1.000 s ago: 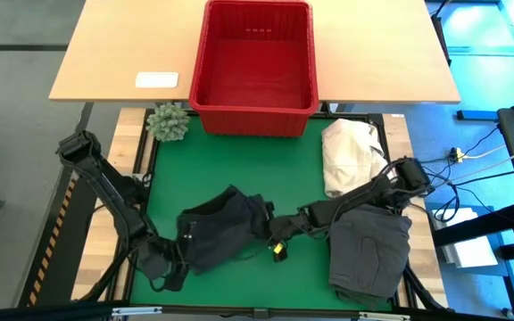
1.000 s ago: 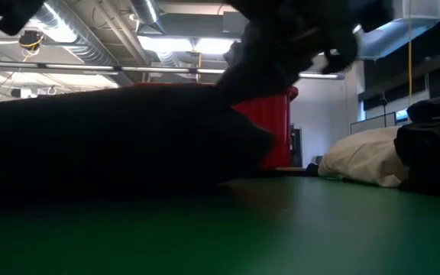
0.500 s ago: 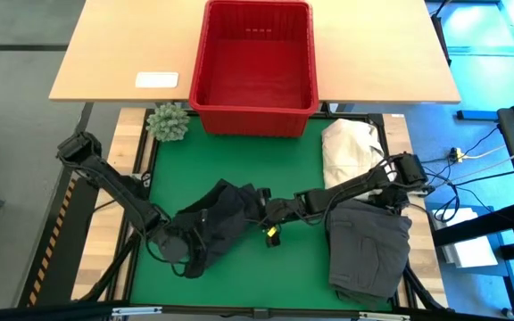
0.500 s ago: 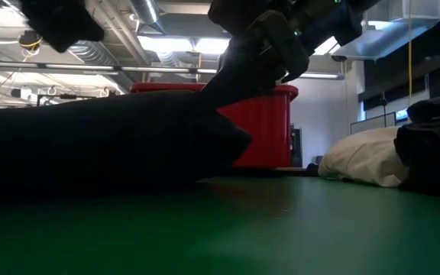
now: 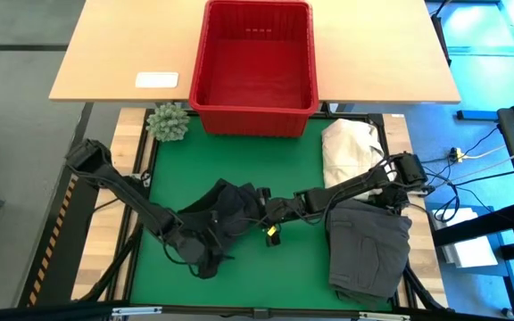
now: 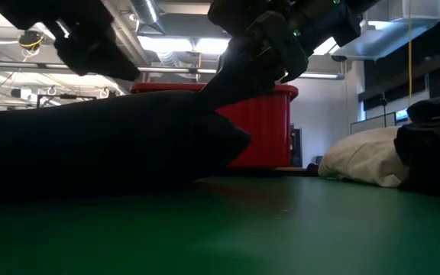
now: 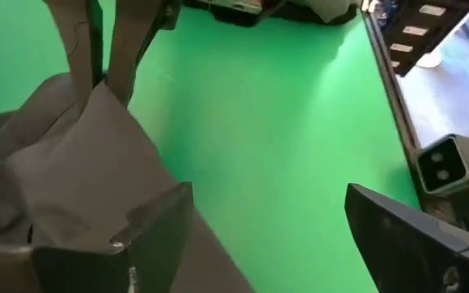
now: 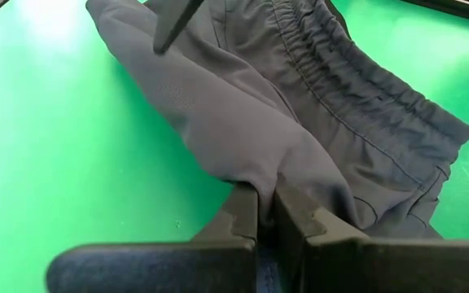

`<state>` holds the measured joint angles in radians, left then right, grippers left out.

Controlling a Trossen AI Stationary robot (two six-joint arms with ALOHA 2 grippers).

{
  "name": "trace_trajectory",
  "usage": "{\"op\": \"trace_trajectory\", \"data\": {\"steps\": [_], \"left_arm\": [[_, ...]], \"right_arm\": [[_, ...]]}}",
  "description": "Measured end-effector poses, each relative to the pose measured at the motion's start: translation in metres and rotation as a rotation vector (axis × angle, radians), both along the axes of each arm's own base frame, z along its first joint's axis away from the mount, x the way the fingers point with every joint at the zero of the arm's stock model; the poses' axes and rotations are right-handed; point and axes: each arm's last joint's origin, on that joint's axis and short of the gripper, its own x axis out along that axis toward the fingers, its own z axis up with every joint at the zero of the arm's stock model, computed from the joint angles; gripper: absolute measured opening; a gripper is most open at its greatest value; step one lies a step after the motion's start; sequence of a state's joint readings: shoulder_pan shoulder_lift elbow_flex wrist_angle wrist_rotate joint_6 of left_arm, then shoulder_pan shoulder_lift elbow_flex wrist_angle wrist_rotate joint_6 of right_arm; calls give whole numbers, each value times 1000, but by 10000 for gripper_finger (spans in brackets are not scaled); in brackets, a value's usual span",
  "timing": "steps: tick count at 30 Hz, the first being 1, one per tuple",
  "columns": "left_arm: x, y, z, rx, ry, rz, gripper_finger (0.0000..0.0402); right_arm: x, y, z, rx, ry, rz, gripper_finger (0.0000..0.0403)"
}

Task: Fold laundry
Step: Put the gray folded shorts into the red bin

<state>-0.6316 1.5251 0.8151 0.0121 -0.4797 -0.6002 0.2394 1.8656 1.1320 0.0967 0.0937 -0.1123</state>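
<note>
- Two grippers work one dark garment (image 5: 226,214) lying crumpled at the middle of the green mat (image 5: 239,156), near its front half.
- Right gripper (image 5: 270,214) sits at the garment's right edge, fingers pinched tight on a fold of the cloth – its wrist view shows grey fabric drawn up between the two closed fingers (image 8: 243,213).
- Left gripper (image 5: 194,252) is at the garment's lower-left corner with its fingers spread wide and nothing between them; in the left wrist view one finger (image 7: 149,224) rests against the cloth and the other (image 7: 397,232) hangs over bare mat.
- Key relation: the garment runs roughly from lower left to upper right between the two grippers, so the cloth lies just up and to the right of the open left gripper – the nearer arm for its free corner.
- Folded grey garment (image 5: 370,250) lies at the mat's right front, well apart; a cream cloth heap (image 5: 351,152) is behind it, and a red basket (image 5: 253,67) stands empty beyond the mat.
- Hard to make out: from above, dark arms and dark cloth merge, so the garment's outline and which edge is waistband are unclear.
- Low view shows mostly a black mass of cloth (image 6: 98,145); contact points are hidden there.
</note>
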Motion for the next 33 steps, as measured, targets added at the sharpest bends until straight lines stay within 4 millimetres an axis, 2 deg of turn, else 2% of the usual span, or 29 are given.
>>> {"op": "trace_trajectory", "data": {"steps": [6, 14, 21, 33], "left_arm": [[15, 1, -5, 140, 152, 84, 324], [34, -4, -4, 174, 293, 165, 324], [26, -2, 3, 185, 404, 243, 324], [29, -10, 2, 32, 411, 289, 324]], "right_arm": [[0, 0, 0, 1, 0, 2, 9], [0, 1, 0, 7, -4, 8, 9], [0, 1, 1, 9, -7, 7, 9], [1, 1, 1, 12, -15, 7, 9]]}}
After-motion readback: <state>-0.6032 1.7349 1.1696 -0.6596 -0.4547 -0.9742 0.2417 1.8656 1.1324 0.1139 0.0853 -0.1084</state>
